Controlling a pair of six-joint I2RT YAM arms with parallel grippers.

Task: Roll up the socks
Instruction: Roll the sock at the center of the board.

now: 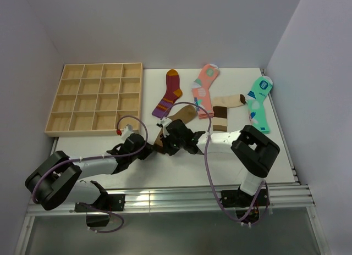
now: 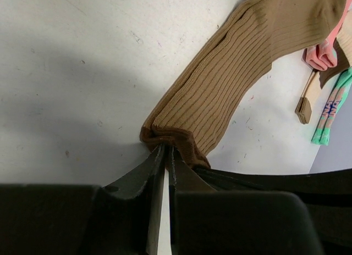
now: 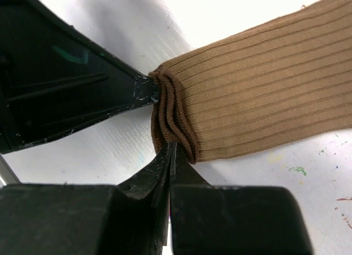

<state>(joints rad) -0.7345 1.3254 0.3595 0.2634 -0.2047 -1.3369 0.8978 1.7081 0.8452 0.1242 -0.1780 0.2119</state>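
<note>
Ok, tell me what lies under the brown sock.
Mostly the white table shows around the brown sock. Both pincers pinch its cuff end: left pincer, right pincer. Whatever is beneath the fabric itself is covered.

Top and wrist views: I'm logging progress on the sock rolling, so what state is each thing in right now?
Brown sock: cuff end bunched, rest flat, unrolled.
Beige sock: flat, unrolled, untouched.
Left claw: shut on the brown sock's cuff.
Right claw: shut on the same cuff.
Maroon striped sock: flat, untouched.
Pink sock: flat.
Mint sock: flat.
Wooden tray: compartments empty.
</note>
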